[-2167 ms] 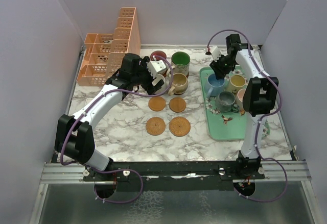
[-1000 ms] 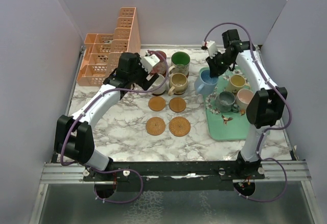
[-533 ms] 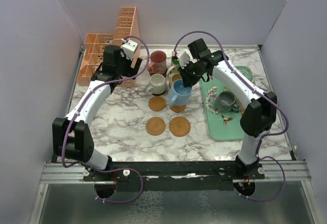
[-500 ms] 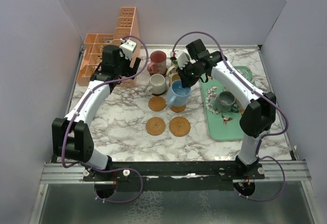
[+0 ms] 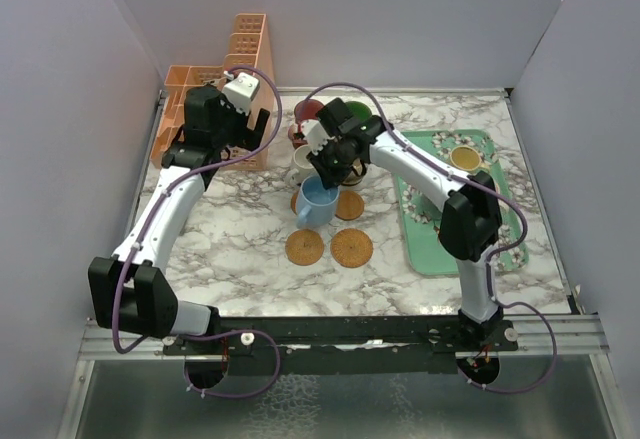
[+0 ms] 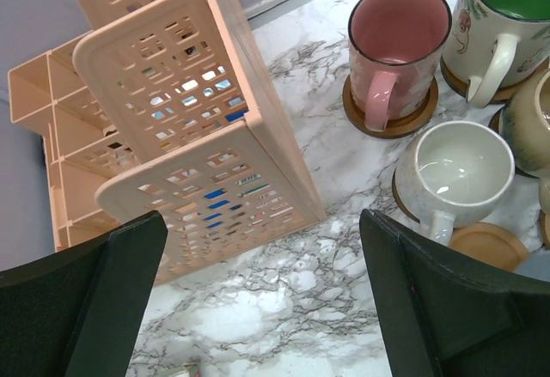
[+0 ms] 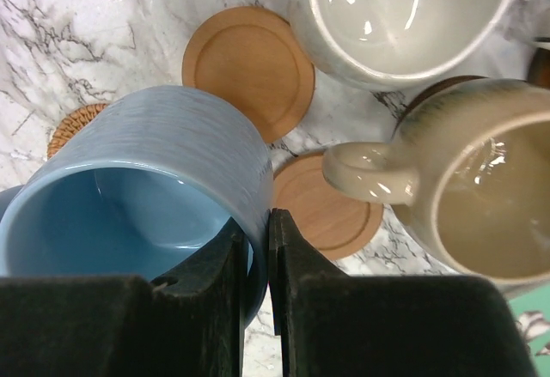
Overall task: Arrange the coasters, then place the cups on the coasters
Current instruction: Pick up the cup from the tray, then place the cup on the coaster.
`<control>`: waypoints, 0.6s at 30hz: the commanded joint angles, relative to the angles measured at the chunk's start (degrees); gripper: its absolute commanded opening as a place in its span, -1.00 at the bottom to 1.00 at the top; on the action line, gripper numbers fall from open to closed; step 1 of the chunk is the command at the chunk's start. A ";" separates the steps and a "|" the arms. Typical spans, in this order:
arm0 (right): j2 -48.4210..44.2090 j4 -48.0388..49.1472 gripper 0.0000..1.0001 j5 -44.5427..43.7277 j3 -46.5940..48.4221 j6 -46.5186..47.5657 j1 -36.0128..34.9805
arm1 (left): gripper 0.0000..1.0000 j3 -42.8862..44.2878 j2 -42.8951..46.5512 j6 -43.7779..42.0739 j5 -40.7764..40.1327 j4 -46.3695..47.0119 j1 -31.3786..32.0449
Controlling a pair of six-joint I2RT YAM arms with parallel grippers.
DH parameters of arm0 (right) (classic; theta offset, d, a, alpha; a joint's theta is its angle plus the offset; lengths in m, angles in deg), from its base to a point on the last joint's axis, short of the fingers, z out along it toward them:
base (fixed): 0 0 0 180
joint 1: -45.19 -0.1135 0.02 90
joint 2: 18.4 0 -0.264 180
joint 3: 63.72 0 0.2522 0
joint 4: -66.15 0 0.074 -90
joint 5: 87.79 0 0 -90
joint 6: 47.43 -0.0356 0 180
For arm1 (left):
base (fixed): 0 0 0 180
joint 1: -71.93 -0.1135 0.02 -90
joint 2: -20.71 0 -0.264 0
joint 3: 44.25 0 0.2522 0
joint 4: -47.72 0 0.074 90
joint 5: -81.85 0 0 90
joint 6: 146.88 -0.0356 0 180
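Observation:
My right gripper [image 7: 258, 252] is shut on the wall of the blue cup [image 7: 146, 197], one finger inside and one outside. The cup hangs tilted [image 5: 318, 203] over the middle coasters. Below it lie two bare wooden coasters [image 7: 249, 68] [image 7: 331, 205] and a woven one [image 7: 73, 124]. One more coaster sits nearer me. The pink cup [image 6: 398, 42], green cup [image 6: 507, 8] and cream cup [image 6: 451, 171] stand on coasters; a tan cup [image 7: 481, 197] is beside them. My left gripper [image 6: 266, 308] is open and holds nothing, above bare marble beside the organiser.
The peach lattice organiser [image 5: 215, 99] stands at the back left, close under my left wrist. The mint-green tray [image 5: 440, 244] lies at the right with a yellow-lined cup [image 5: 463, 157] at its far end. Grey walls close in both sides.
My right arm has carried the blue cup leftward from the tray's edge to above the middle coasters. My left arm has drawn back left toward the organiser, still open.

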 commanded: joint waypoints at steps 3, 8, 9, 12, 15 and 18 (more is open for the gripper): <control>1.70 5.87 -0.98 -1.03 0.90 -2.69 -1.93 | 0.98 3.01 3.01 -2.02 0.36 -2.36 -0.26; 1.70 9.19 -0.98 0.12 -0.56 -3.92 -2.15 | 0.98 4.84 3.77 -2.37 -1.00 -3.28 -0.28; 1.94 9.30 -0.98 0.04 -0.52 -4.38 -2.22 | 0.98 5.09 3.97 -2.59 -1.43 -3.39 -0.32; 2.66 9.49 -0.98 -0.27 -0.23 -5.21 -2.53 | 0.98 5.54 4.41 -2.90 -3.14 -3.49 -0.31; 3.08 10.54 -0.98 -0.53 -0.35 -5.76 -2.72 | 0.98 6.02 4.71 -3.16 -3.64 -3.57 -0.26; 3.45 11.23 -0.98 -0.91 -0.08 -5.96 -2.73 | 0.98 6.08 5.08 -3.09 -3.39 -3.84 -0.30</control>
